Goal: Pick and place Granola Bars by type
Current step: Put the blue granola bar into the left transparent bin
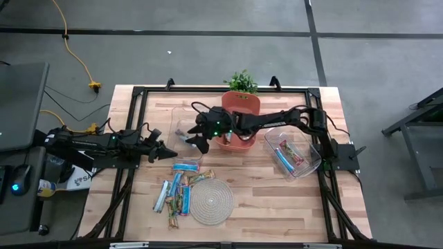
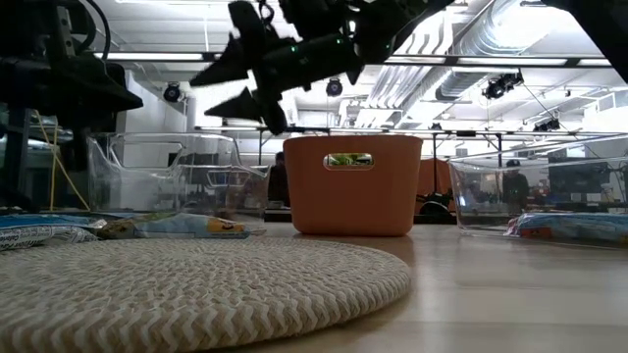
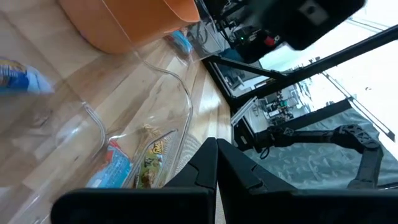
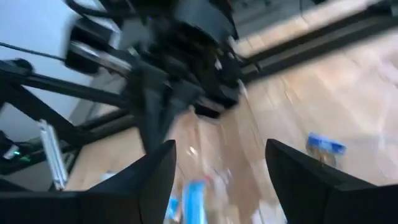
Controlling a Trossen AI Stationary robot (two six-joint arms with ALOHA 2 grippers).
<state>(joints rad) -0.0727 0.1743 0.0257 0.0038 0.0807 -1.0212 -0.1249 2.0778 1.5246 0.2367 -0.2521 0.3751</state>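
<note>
Several granola bars lie in a loose pile on the table next to the round woven mat, and one light blue bar lies just beyond the pile. My right gripper hangs open above a clear bin left of the orange basket; its fingers stand wide apart with nothing between them. A blue bar shows below them. My left gripper waits shut at the table's left side, fingers together. More bars lie in the right clear bin.
A small potted plant stands behind the orange basket. The second clear bin sits at the table's right, under my right arm. Bare wood lies right of the mat and along the near edge. In the low view the mat fills the foreground.
</note>
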